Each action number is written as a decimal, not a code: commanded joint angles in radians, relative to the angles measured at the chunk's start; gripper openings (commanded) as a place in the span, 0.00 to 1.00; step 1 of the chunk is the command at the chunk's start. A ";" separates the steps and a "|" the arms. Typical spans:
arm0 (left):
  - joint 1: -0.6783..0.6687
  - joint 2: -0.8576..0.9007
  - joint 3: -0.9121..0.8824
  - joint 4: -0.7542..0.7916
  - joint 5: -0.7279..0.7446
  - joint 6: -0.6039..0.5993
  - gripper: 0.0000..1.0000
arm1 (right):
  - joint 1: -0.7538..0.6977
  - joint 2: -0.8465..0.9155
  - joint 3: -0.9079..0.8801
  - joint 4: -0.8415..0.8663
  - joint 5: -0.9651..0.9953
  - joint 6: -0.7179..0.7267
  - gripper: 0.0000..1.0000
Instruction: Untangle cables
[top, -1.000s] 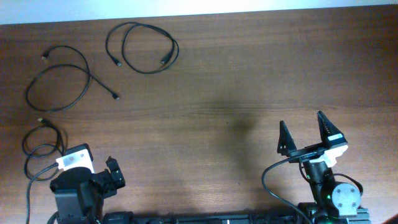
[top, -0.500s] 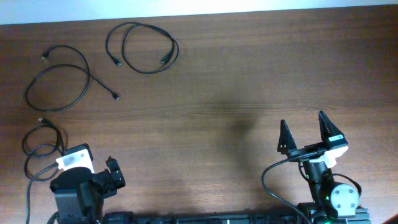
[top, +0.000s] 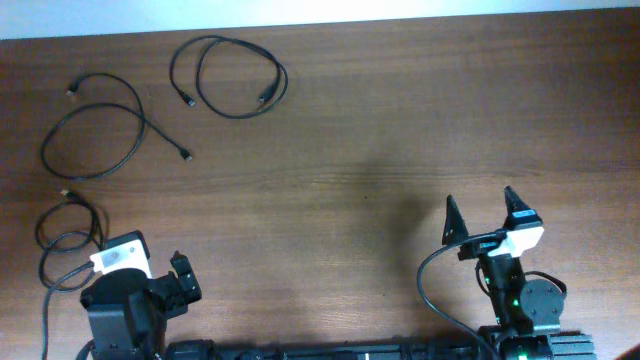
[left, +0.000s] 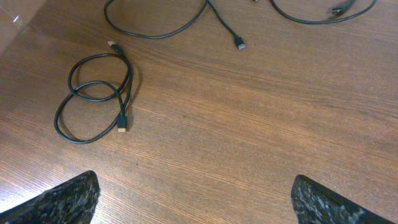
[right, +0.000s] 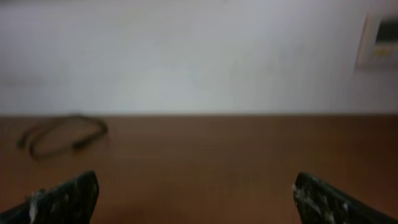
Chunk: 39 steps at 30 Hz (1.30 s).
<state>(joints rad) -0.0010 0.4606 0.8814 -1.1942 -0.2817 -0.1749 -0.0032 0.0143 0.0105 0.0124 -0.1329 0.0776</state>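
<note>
Wood table (top: 340, 150) with 3 cables, all on its left side, each lying apart from the others. The top cable (top: 173, 68) sits in a double loop, the mid cable (top: 44, 155) is below-left of it, and the small coil (left: 130, 78) is just ahead of the left arm.

No cable crosses another, so I judge the untangling done or v. nearly, and the step in hand looks like rest.

- **Left gripper** (left: 199, 202): jaws wide apart, nothing btwn them.
- **Right gripper** (top: 480, 205): jaws also spread, empty, well apart from every cable.

One thing maybe left: the coil laps over itself in a fig-8. If that counts, the next move calls for the left gripper to reach fwd, pinch a plug end and draw it out w/o dragging it onto the mid cable.

Hard to read:
- The right wrist view is blurred. It shows one faint loop far off, can't tell which.
- Overhead, the left gripper is mostly under the arm body.
- The coil's lower end runs by the arm's own wire, can't part them.
</note>
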 joint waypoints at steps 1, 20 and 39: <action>-0.005 -0.004 0.003 -0.001 -0.011 0.009 0.99 | 0.010 -0.011 -0.005 -0.084 0.014 -0.022 0.99; -0.005 -0.004 0.003 -0.001 -0.011 0.009 0.99 | 0.010 -0.011 -0.005 -0.091 0.066 -0.186 0.99; -0.005 -0.004 0.003 -0.001 -0.011 0.009 0.99 | 0.010 -0.011 -0.005 -0.084 0.032 -0.174 0.99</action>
<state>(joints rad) -0.0010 0.4606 0.8814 -1.1938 -0.2817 -0.1749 -0.0029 0.0135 0.0101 -0.0673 -0.0872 -0.0872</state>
